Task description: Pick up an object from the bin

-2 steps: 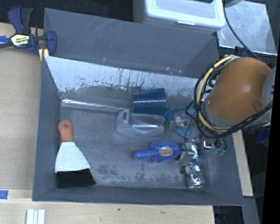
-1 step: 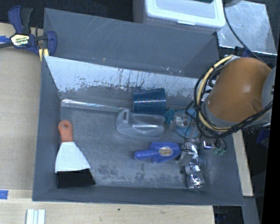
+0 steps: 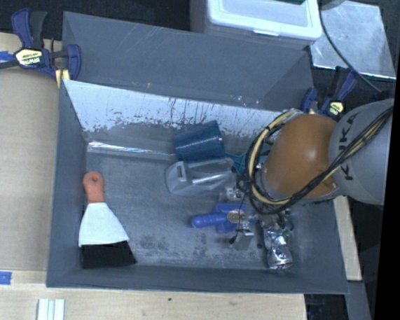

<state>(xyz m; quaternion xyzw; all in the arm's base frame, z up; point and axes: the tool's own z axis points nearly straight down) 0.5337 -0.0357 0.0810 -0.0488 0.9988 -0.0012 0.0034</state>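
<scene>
Reaching arm: I reach into the bin from its right side, with my orange wrist cover and its looped cables above the right half of the floor.
Gripper: my gripper sits low over the floor, right of centre and nearer the front wall than the back.
Gripper state: I cannot tell whether it is spread or pressed together, because my own wrist and the cables hide most of it.
Nearest thing: a blue plastic piece with a long handle lies flat on the floor. Its right end comes up to my gripper and its handle points left. I cannot tell whether I touch it.
Foil wad: a crumpled silvery foil wad lies just to the right of my gripper, a little closer to the front wall.
Clear container: a greyish see-through clear container lies on its side just behind the blue plastic piece, toward the back wall.
Blue block: a dark blue block leans tilted at the foot of the back wall, touching the clear container.
Brush: a brush with an orange knob, a white body and black bristles lies well apart on the left side, with its bristles toward the front wall.
</scene>
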